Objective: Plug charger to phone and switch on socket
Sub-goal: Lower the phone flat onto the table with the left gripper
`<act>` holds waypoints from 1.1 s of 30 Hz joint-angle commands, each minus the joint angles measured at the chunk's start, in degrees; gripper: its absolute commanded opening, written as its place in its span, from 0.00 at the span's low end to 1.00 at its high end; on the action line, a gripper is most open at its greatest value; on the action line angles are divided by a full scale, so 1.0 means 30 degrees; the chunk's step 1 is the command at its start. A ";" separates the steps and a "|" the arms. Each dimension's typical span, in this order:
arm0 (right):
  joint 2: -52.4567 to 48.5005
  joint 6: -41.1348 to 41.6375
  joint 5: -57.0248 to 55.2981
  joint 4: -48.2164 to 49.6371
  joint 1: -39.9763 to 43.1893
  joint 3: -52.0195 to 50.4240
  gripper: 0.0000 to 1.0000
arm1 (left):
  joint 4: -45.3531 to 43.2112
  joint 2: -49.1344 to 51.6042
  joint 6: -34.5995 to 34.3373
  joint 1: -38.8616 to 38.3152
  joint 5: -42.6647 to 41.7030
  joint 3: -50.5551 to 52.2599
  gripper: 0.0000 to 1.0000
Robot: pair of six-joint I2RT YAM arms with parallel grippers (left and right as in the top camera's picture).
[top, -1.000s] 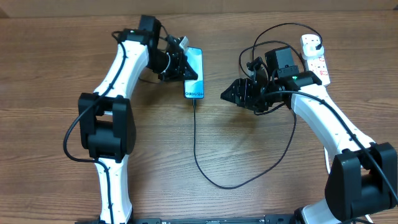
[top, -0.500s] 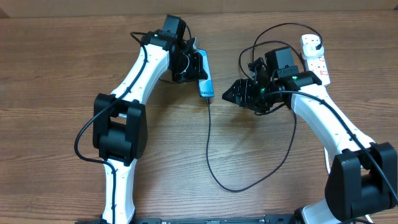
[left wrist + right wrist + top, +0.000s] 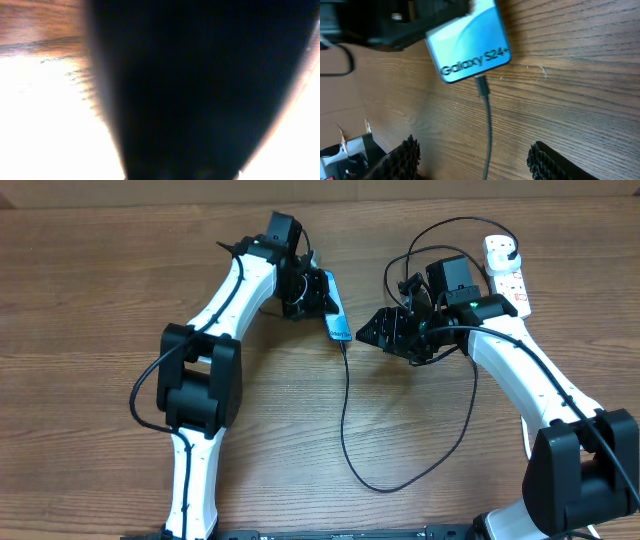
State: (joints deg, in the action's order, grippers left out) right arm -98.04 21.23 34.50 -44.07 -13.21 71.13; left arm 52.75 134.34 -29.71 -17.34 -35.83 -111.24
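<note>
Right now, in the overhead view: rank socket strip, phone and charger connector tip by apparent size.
1. socket strip
2. phone, a close call: it's tilted and partly hidden by the left gripper
3. connector tip, clearly smallest

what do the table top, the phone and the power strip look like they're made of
Table: wood or wood-look laminate, matte, with brown grain lines. Phone: the face looks like glossy glass, smooth with a soft sheen; its body is unclear. Power strip: probably white moulded plastic, smooth and even.
</note>
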 commanded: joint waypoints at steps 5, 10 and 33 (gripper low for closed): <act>-0.0029 0.0087 0.0240 0.0073 0.0022 0.0379 0.70 | -0.1749 0.0699 -0.0466 -0.0357 -0.3468 -0.0117 0.04; -0.0029 0.0087 0.0240 0.0058 0.0015 0.0379 0.70 | -0.1872 0.1392 -0.1690 -0.0415 -0.3446 -0.0117 0.04; -0.0029 0.0080 0.0233 -0.0073 0.0022 0.0379 0.71 | -0.2025 0.2579 -0.1508 -0.0342 -0.4269 -0.0117 0.14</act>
State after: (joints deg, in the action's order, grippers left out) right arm -98.04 21.21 34.72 -44.23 -13.21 71.13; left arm 46.70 141.56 -34.41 -18.31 -48.66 -111.02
